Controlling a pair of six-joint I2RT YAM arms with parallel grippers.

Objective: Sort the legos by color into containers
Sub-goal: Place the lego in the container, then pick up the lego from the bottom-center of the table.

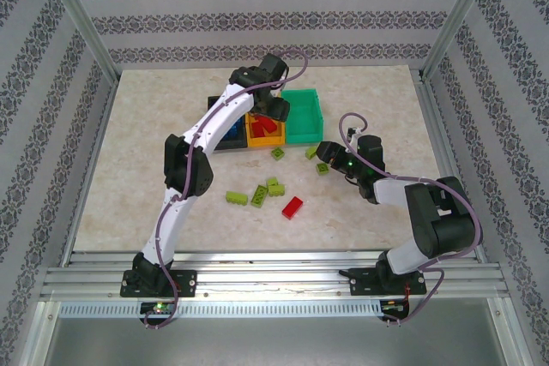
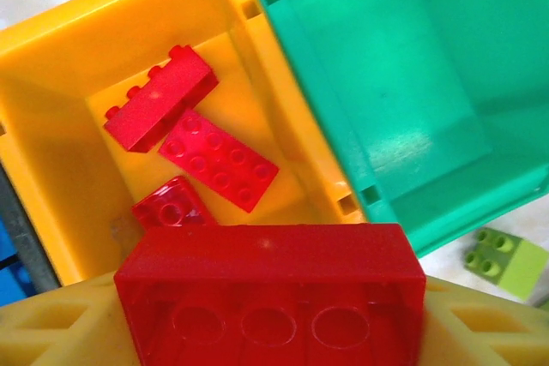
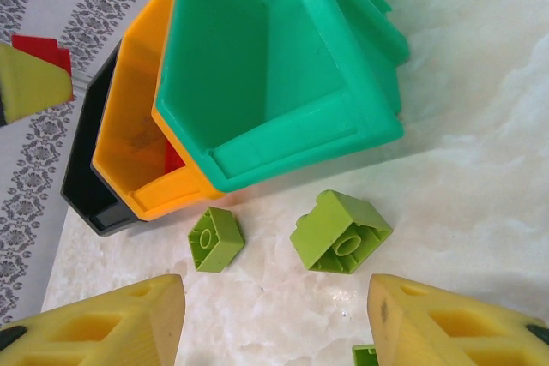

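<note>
nearest, a loose red brick and a few lime bricks lie on the surface. farther on, the right fingers hang spread and empty over two more lime pieces just short of the green bin. beyond, the left fingers clench a red block above the orange bin, where three red ones lie. these look light, stiff, slick; pinch the flat sides.

Robot lab test cell, not a home: silver aluminium extrusion frame posts box in a beige marble-pattern desk. Grey damask-print panels serve as backdrop walls. White-and-black left robot arm and right robot arm are bolted to slotted aluminium rails at the near edge.
</note>
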